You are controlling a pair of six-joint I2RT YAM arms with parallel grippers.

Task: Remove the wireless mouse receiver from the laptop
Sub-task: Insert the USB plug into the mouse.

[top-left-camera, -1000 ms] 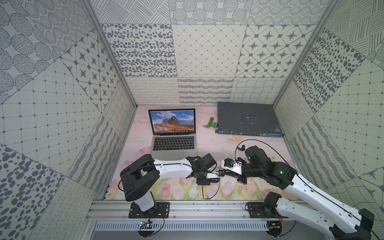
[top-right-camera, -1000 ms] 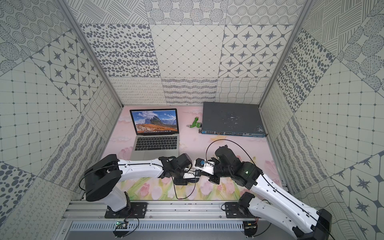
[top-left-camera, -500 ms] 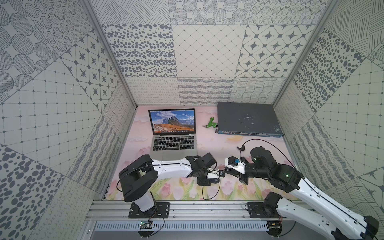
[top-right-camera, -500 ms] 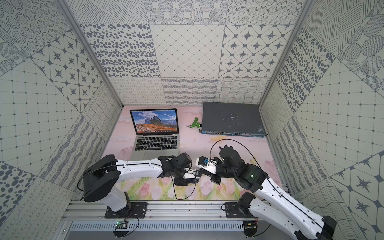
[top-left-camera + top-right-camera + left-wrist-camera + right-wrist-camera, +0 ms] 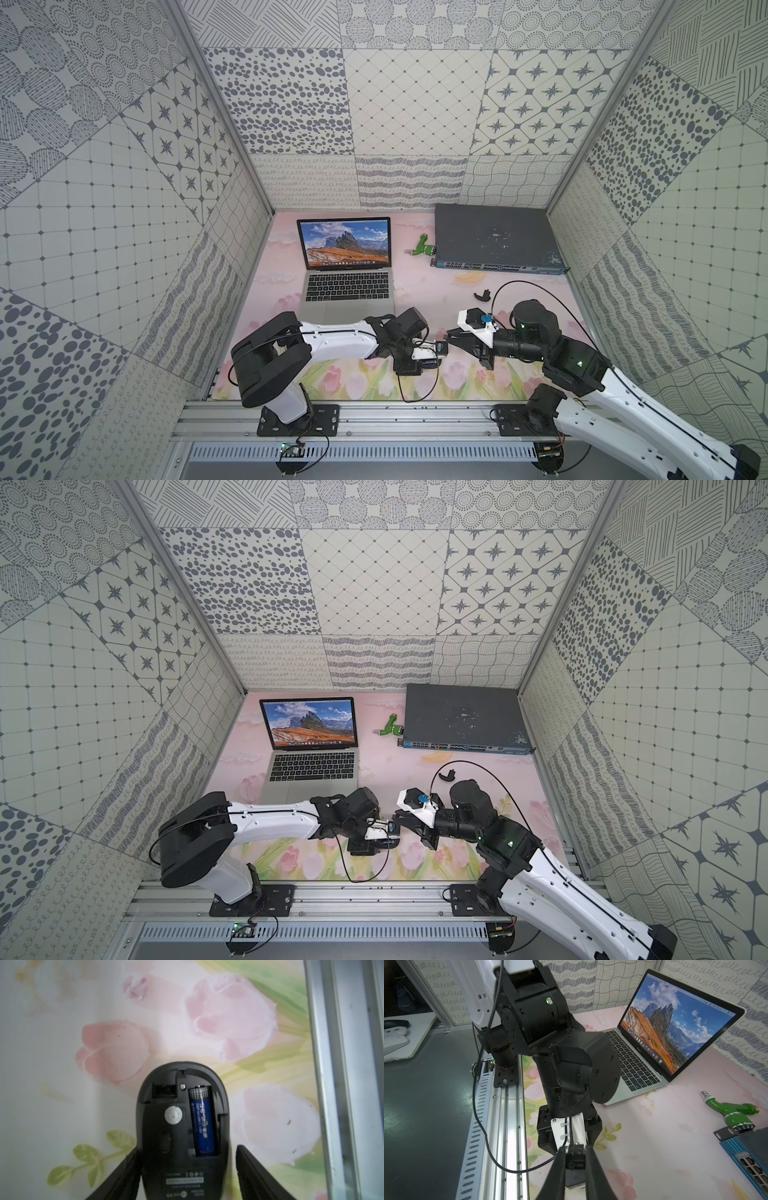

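Drawn back rightward from a second earlier, the right gripper (image 5: 574, 1148) was held high over the tulip mat (image 5: 415, 282), fingers close-set, any grip untellable. The left gripper (image 5: 186, 1150) was spread around the upturned mouse (image 5: 162, 1122) near the front rail (image 5: 332, 1084). The laptop (image 5: 347, 291) was left clear behind; the wireless mouse receiver could not be made out.

The laptop (image 5: 347, 291) stands left of the switch box (image 5: 494, 232); the green stick (image 5: 424, 248) lies between them.

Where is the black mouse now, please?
In the left wrist view, the black mouse lies upside down on the floral mat, inside the open left pincer.
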